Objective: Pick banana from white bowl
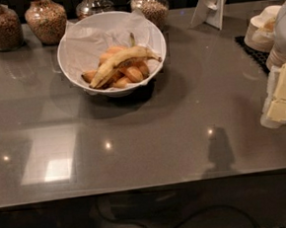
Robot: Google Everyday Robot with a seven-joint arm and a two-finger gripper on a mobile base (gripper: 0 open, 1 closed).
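The gripper (pixel 282 97) hangs at the near right, above the surface (pixel 136 151); whether it is wide or narrow cannot be told. The bowl (pixel 62 63) stands well apart, left of and beyond it. The banana (pixel 119 62) lies across orange pieces (pixel 132 74) inside the bowl.

Risks:
- A low grasp may catch a piece or the paper (pixel 85 44).
- A side push may slide the bowl.

Count: one banana, one bowl, about five pieces, four jars (pixel 46 17) farthest back.
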